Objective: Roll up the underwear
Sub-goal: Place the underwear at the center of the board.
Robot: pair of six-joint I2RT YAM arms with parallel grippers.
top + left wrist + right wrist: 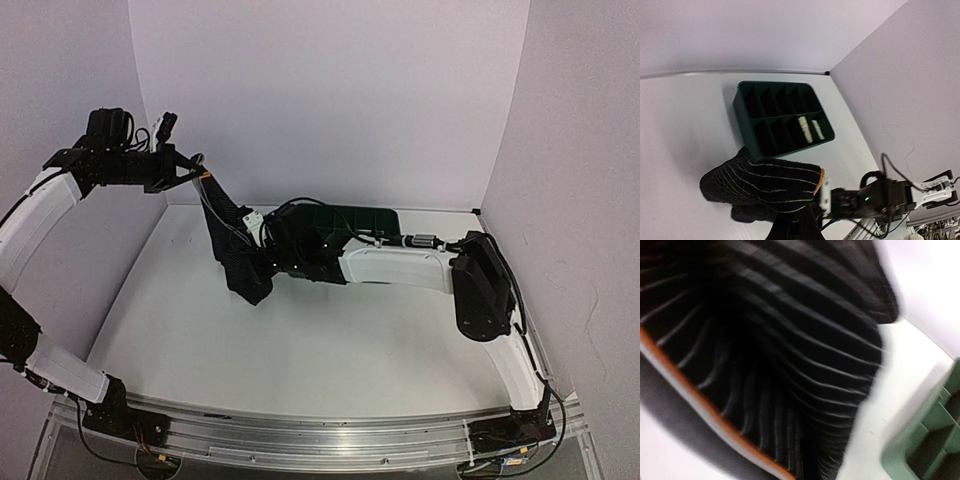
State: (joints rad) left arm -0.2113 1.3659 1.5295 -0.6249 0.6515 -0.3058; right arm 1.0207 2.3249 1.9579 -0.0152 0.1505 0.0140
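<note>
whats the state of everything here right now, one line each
black underwear, unrolled, held up, stretched between both hands
left hand, raised, shut on the underwear's top
right hand, low, shut on its lower part
green tray, upright, two compartments hold cream rolls, the others look empty

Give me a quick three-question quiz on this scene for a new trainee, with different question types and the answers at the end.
1. True or false: the black garment sits inside the green tray.
2. How many cream rolls are in the tray? A none, B two, C five.
3. Fill in: the garment's edge trim is ___.
Key: 1 false, it hangs from the raised left gripper, jaws shut on it; 2 B; 3 orange.
</note>
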